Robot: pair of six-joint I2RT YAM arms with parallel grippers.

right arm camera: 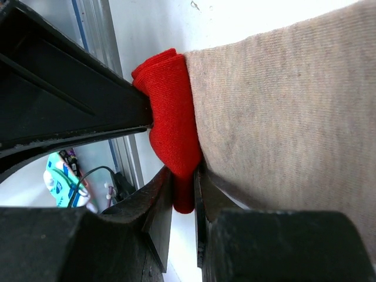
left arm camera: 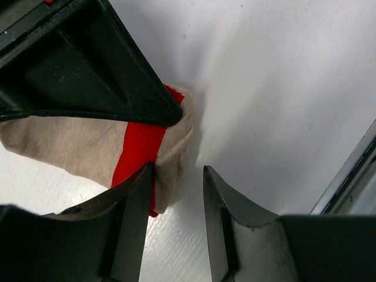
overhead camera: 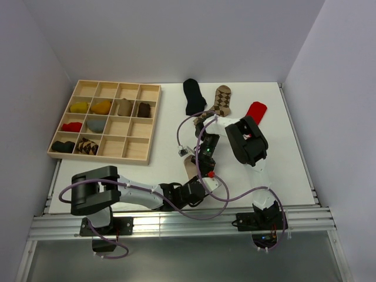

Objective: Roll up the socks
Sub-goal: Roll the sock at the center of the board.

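Note:
A tan sock (overhead camera: 190,166) with a red toe (right arm camera: 170,106) lies on the white table near the front edge. My right gripper (right arm camera: 183,176) is shut on that red toe, and the tan body (right arm camera: 282,106) spreads away to the right. My left gripper (left arm camera: 178,170) stands open right beside it. The sock's folded edge (left arm camera: 176,135) touches its left finger (left arm camera: 135,223) and lies between the jaws. At the back of the table lie a black sock (overhead camera: 194,96), a brown argyle sock (overhead camera: 222,100) and a red sock (overhead camera: 255,111).
A pale wooden grid tray (overhead camera: 136,147) at the back left holds several rolled socks in its left compartments. The table's metal front rail (left arm camera: 352,170) runs close to the left gripper. Both arms meet and cross near the table's front middle.

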